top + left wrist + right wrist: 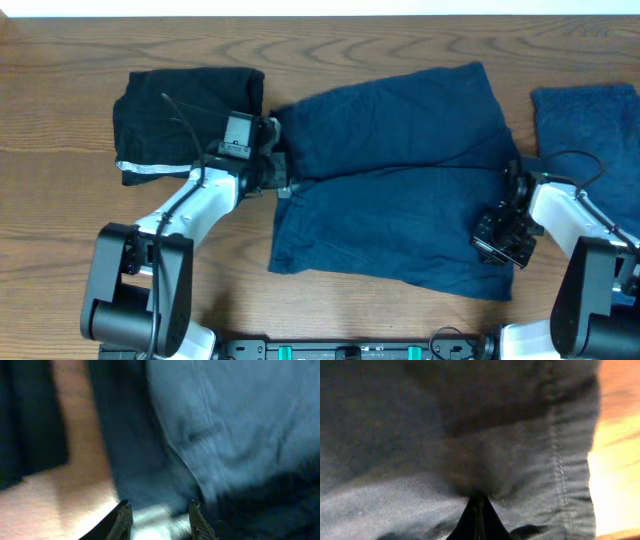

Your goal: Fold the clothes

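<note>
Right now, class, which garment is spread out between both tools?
The large navy garment in the middle; the black garment and blue garment lie aside.

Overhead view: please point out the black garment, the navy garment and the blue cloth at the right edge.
black garment (205, 95), overhead view, upper middle of its top.
navy garment (400, 215), overhead view, centre of its lower half.
blue cloth (592, 125), overhead view, middle of its visible part.

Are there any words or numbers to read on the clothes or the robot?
None. No readable text on the blue shorts, the black garment, the blue cloth at the right, the left arm or the right arm; both wrist views are blurred.
</note>
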Controlling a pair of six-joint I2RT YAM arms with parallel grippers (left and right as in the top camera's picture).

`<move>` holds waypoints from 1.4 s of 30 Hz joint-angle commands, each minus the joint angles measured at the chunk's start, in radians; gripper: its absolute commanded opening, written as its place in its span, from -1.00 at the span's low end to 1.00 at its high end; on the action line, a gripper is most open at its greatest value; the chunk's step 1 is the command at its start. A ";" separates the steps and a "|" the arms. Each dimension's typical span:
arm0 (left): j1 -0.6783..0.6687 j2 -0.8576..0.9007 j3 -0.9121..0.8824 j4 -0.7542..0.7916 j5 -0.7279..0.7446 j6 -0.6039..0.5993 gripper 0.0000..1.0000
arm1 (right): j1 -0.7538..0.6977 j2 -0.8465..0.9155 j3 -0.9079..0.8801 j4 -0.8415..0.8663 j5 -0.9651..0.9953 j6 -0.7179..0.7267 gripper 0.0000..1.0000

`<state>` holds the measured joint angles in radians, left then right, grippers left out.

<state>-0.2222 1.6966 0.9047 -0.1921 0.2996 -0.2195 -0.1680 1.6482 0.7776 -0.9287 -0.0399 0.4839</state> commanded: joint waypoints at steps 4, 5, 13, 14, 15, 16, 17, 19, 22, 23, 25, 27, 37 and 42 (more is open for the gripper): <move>0.040 0.028 -0.006 0.052 -0.031 0.009 -0.21 | -0.129 0.099 -0.056 0.090 0.309 0.043 -0.98; 0.040 0.038 -0.006 0.063 -0.030 0.009 -0.21 | -0.150 0.099 -0.055 0.098 0.313 0.043 -0.98; 0.040 0.097 -0.001 0.141 0.144 0.006 -0.61 | -0.230 0.099 -0.055 0.147 0.214 0.008 -0.97; 0.040 0.097 -0.001 0.133 0.155 -0.003 -0.63 | -0.230 0.099 -0.055 0.152 0.211 0.008 -0.98; 0.040 0.097 -0.001 0.120 0.166 -0.015 -0.71 | -0.229 0.099 -0.055 0.152 0.206 0.008 -0.98; 0.038 0.097 -0.001 0.105 0.177 -0.027 -0.78 | -0.229 0.099 -0.055 0.152 0.199 0.008 -0.97; 0.035 0.097 -0.001 0.092 0.194 -0.028 -0.81 | -0.227 0.099 -0.055 0.152 0.196 0.008 -0.97; 0.033 0.097 -0.001 0.089 0.233 -0.028 -0.88 | -0.223 0.099 -0.055 0.153 0.192 0.005 -0.98; 0.033 0.097 -0.001 0.101 0.285 -0.030 -0.88 | -0.213 0.099 -0.055 0.154 0.191 0.005 -0.97; 0.033 0.097 -0.001 0.103 0.293 -0.029 -0.88 | -0.211 0.099 -0.055 0.154 0.189 0.005 -0.97; 0.031 0.097 -0.001 0.104 0.292 -0.029 -0.88 | -0.210 0.099 -0.055 0.154 0.188 0.004 -0.98; 0.031 0.097 -0.001 0.105 0.291 -0.029 -0.88 | -0.210 0.099 -0.055 0.154 0.185 0.004 -0.97; 0.029 0.159 -0.001 0.236 0.168 -0.039 -0.88 | -0.210 0.099 -0.055 0.159 0.163 -0.014 -0.97; 0.029 0.234 -0.001 0.334 0.171 -0.048 -0.88 | -0.210 0.099 -0.055 0.159 0.163 -0.014 -0.98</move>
<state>-0.1917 1.8935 0.9047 0.1165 0.4904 -0.2604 -0.3779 1.6512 0.7963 -0.8455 0.0940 0.4816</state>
